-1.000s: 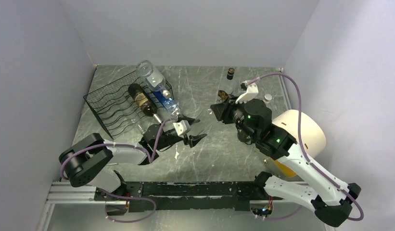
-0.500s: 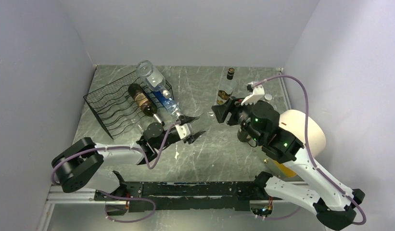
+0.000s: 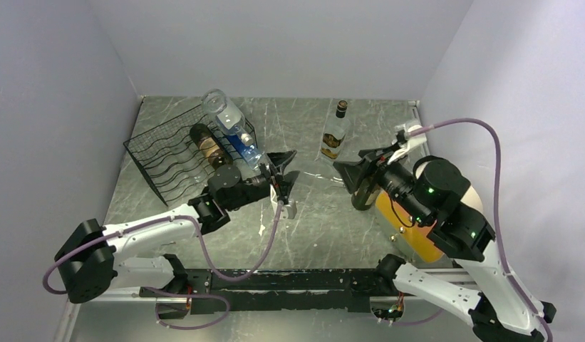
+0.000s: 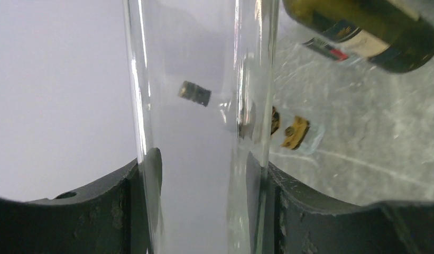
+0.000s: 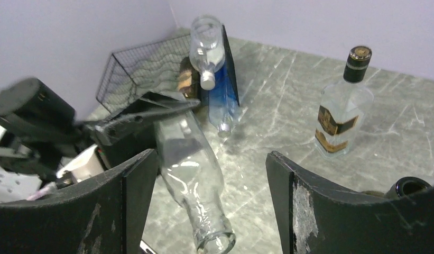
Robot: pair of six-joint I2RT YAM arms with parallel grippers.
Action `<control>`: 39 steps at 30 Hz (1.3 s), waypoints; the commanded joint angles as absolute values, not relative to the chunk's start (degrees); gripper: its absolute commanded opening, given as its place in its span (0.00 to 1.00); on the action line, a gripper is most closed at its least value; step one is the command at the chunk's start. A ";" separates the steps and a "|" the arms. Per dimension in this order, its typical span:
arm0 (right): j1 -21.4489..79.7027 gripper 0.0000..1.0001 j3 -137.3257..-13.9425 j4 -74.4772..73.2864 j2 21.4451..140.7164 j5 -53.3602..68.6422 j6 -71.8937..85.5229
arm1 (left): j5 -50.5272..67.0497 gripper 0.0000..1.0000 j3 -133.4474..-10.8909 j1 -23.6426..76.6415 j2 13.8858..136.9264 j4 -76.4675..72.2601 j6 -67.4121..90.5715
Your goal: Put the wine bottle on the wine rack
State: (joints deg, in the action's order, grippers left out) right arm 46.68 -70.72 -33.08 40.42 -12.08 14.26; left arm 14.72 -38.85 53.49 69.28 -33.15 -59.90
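Right gripper (image 3: 352, 174), centre-right of top view: jaws wide apart, empty. Left gripper (image 3: 281, 171), centre: clamped on body of clear wine bottle (image 5: 191, 169). Bottle's long axis runs left-right, mouth toward right gripper. Wine rack (image 3: 164, 160), upper left, just beyond left gripper, holds other bottles (image 3: 207, 146). Left arm nearer.

Soft, even light is cast from above; only faint shadows are left on the marbled worktop (image 3: 311, 235). In the left wrist view, glare streaks are seen along the clear glass bottle (image 4: 199, 132), and the background is warped through it. In the right wrist view, the left arm (image 5: 29, 121) is blurred.
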 commanded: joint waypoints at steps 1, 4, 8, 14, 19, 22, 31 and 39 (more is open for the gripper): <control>46.52 0.79 -71.26 -40.75 43.45 -8.40 9.13 | 10.38 0.07 -41.43 55.03 65.62 -30.85 -77.37; 46.53 0.79 -72.17 -42.70 46.14 -5.75 7.43 | 8.48 0.07 -43.81 55.37 64.27 -25.78 -80.64; 46.57 0.79 -72.96 -43.11 48.68 0.04 5.33 | 7.19 0.07 -44.95 55.37 63.56 -22.18 -83.47; 46.50 0.80 -71.24 -42.38 51.22 4.81 3.77 | 9.16 0.07 -45.97 55.43 63.43 -19.31 -83.69; 46.55 0.80 -68.24 -41.75 52.27 5.92 2.98 | 9.34 0.07 -46.01 55.37 62.90 -19.03 -83.25; 46.54 0.80 -65.08 -41.11 52.38 5.73 3.63 | 9.02 0.07 -45.80 55.37 62.60 -18.67 -82.96; 46.53 0.66 -64.01 -39.67 54.40 6.28 5.83 | 7.72 0.07 -46.42 55.38 63.11 -17.65 -81.82; 46.50 0.41 -64.66 -39.32 57.06 7.66 6.56 | 7.13 0.09 -48.48 55.37 64.13 -15.45 -82.01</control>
